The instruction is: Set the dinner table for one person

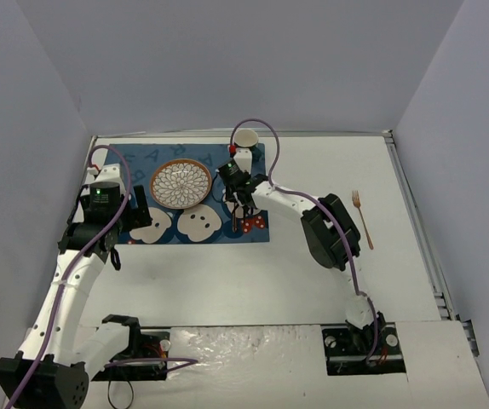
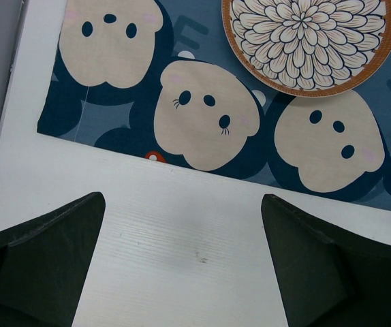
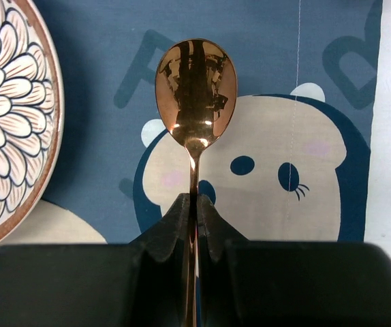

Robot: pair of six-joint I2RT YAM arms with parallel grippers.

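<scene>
One copper spoon is pinched by its handle in the tightly closed right gripper, bowl ahead over the blue placemat, plate to its left; the left gripper gapes wide and empty, white table directly beneath, placemat edge ahead

floral plate on bear placemat, copper spoon over it

Left arm and right arm: white tubular links, chunky black joint housings, purple cable looped along each. Green status LED on wrists. Left gripper, right gripper: matte black wedge fingers.
</scene>
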